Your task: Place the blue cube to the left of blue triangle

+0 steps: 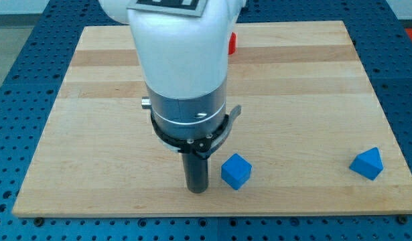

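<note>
Tip (196, 191) down on the wooden tabletop (92, 134), just left of the blue cube (236, 171), near the view's bottom edge. Contact with cube: couldn't tell, looked like a small gap. Blue triangle (366, 163) well apart at the view's right, same row. Red block (232, 43) mostly hidden behind the arm at top. No end effector jaws, just a plain rod, holding nothing.

One blue cube (236, 171), one blue triangle (366, 163), one red block (232, 43) half hidden, one wooden board (92, 134), one rod tip (196, 191)
</note>
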